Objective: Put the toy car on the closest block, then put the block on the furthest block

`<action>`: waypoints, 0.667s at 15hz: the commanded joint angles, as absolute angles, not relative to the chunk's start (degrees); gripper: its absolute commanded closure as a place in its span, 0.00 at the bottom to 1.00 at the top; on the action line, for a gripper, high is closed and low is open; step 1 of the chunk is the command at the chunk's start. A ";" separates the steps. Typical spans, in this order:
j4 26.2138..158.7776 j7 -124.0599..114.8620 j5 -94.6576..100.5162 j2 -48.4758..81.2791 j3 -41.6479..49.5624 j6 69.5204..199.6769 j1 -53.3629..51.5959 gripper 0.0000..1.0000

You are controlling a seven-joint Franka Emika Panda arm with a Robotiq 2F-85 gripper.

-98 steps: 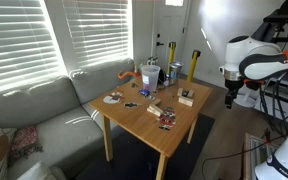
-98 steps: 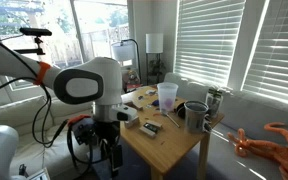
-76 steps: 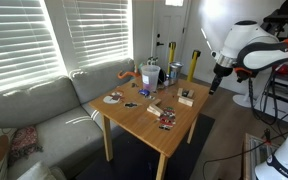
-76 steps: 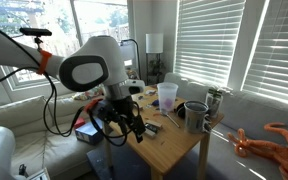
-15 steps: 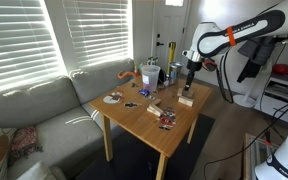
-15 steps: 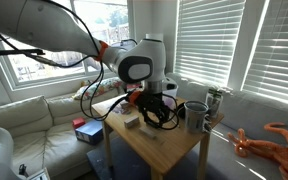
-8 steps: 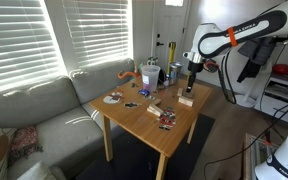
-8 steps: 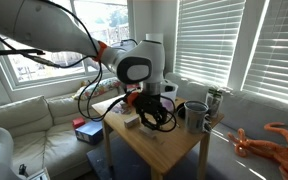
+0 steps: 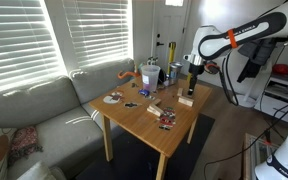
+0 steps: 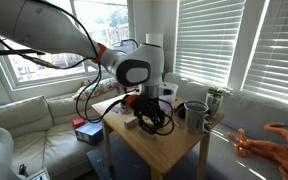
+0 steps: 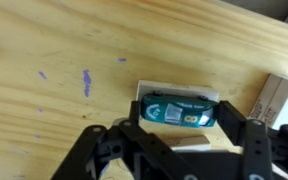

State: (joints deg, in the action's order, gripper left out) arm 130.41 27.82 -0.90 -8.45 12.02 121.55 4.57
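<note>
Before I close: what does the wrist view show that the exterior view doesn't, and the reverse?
Only the wrist view: the toy car up close, lying on a pale block, with the fingers on either side of it. Whether they touch it I cannot tell. It also shows purple marks on the wood.
Only an exterior view: the whole arm, the couch, the blinds and the cups at the table's far end.
Both: the wooden table and the gripper low over it.

Both ext. cams wide, opposing ends of same table (image 9: 149, 128); wrist cam close, top-down.
</note>
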 commanded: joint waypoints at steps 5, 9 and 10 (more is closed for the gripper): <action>131.67 28.34 -0.18 -10.22 11.64 120.31 6.03 0.47; 131.53 28.33 -0.47 -10.08 11.55 120.13 6.01 0.47; 131.52 28.36 -0.53 -10.12 11.54 120.08 5.99 0.47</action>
